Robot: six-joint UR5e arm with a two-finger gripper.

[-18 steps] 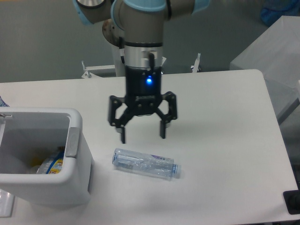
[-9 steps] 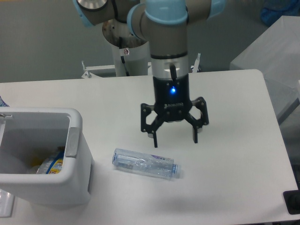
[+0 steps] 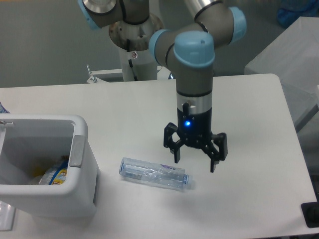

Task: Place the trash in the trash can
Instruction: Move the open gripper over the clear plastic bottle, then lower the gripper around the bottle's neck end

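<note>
The tool (image 3: 195, 163) hangs released, fingers spread wide, blue light lit on its body, well above the white bench (image 3: 239, 109). The clear crushed bottle (image 3: 155, 173) lies on its side just below and left of the tool, untouched. Further left stands the white trash can (image 3: 82, 149), the snack wrapper (image 3: 54, 175) inside.

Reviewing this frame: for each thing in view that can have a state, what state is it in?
claw: open, empty, hanging well above the table beside the bottle's cap end.
plastic bottle: crushed, lying on its side on the table, untouched.
trash can: upright, open on top.
snack wrapper: crumpled, already inside the trash can.
</note>
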